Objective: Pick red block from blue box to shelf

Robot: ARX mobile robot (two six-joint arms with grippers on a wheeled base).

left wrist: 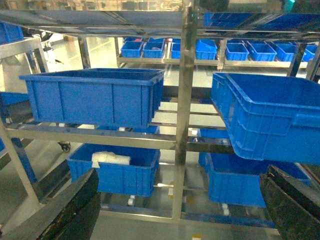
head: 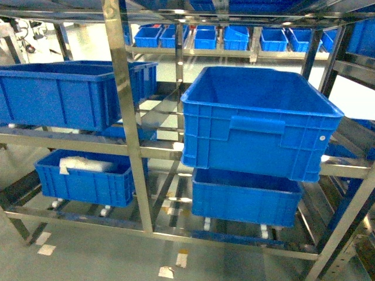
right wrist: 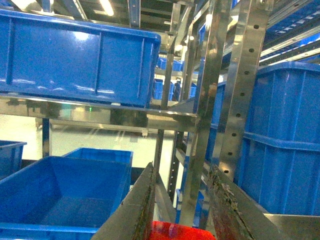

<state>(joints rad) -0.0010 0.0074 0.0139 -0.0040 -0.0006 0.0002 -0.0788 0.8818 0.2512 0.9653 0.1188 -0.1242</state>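
Looking through the head view first: the shelf (head: 130,146) of shiny steel uprights and rails fills the frame. A dark blue ribbed crate (head: 258,120) sits tilted on the middle tier, right of the centre post, one corner hanging forward over the rail. Another dark blue crate (head: 70,93) sits level on the same tier, left. Below left, a lower crate (head: 88,178) holds a white bag (head: 85,164). Below right, one more crate (head: 246,196). A row of small blue bins (head: 234,38) lines a far rack. Bits of pale tape (head: 167,271) lie on the floor. Neither hand shows in this view, nor the red block.

Left wrist view: left hand (left wrist: 180,210) is spread wide, dark fingers (left wrist: 75,210) at the bottom corners, nothing between them. Same shelf ahead, level crate left, tilted crate right, white bag in the lower crate.

Right wrist view: right hand (right wrist: 182,205) has its fingers (right wrist: 135,205) set close, with the red block (right wrist: 177,231) gripped between them at the bottom edge, only its glossy top showing. Hand is held up close beside a perforated steel upright (right wrist: 242,85) of the shelf. Blue crates sit left, above and right.
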